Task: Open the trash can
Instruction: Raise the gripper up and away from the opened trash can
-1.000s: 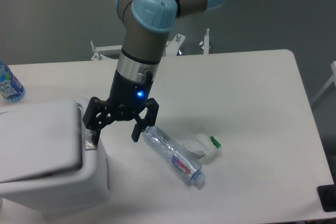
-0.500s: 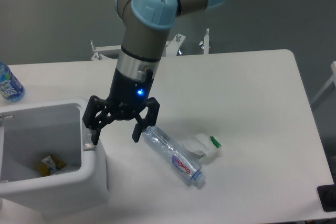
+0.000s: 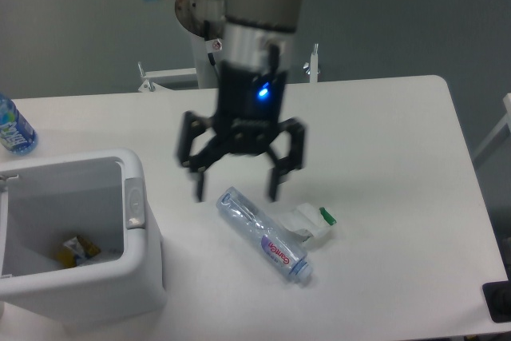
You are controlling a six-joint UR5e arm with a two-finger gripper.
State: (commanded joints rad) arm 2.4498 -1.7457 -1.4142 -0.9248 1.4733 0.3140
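The trash can, a large boxy white bin, stands at the table's front left with its top open. Its inside shows, with a yellow wrapper at the bottom. The lid is not visible. A small grey latch button sits on its right rim. My gripper hangs open above the table, to the right of the bin and apart from it, with nothing between its fingers. It hovers high above a lying bottle.
A clear plastic bottle lies on the table right of the bin, beside a crumpled white carton with a green cap. A blue-labelled bottle stands at the far left edge. A dark object is at the lower right corner.
The bin's lid went from closed to open. The gripper then left the latch on the rim and moved right and up, now over the lying bottle, its wrist turned.
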